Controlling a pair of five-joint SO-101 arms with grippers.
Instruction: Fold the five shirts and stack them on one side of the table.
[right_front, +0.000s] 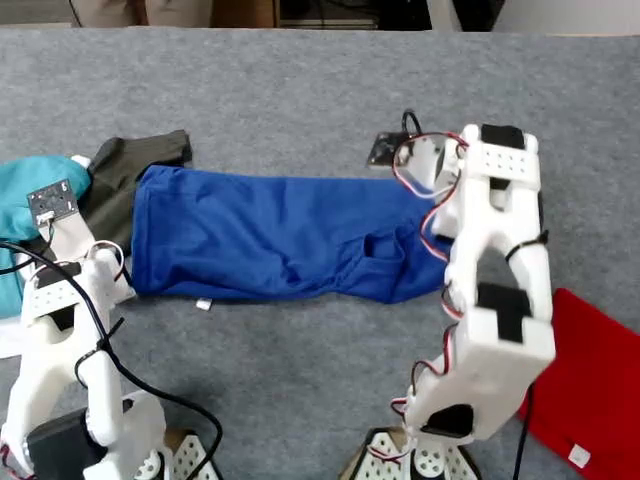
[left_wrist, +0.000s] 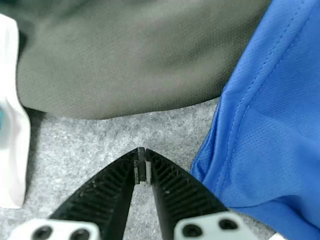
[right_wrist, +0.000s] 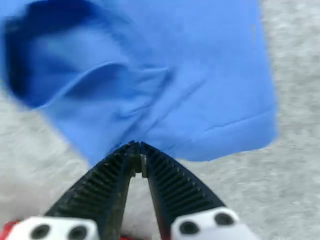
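Observation:
A blue shirt (right_front: 270, 235) lies folded into a long strip across the middle of the grey table (right_front: 300, 90). My right arm (right_front: 495, 260) stands over its right end. In the right wrist view my right gripper (right_wrist: 137, 152) is shut, tips at the edge of the blue shirt (right_wrist: 165, 75); I see no cloth pinched between them. My left gripper (left_wrist: 141, 165) is shut and empty over bare table, with the blue shirt (left_wrist: 270, 115) beside it and a dark olive shirt (left_wrist: 130, 55) ahead. The olive shirt (right_front: 135, 165) lies at the blue shirt's left end.
A teal shirt (right_front: 25, 195) and a white cloth (right_front: 12, 340) lie at the left edge. A folded red shirt (right_front: 590, 385) sits at the right front corner. The white cloth (left_wrist: 12, 150) borders the left wrist view.

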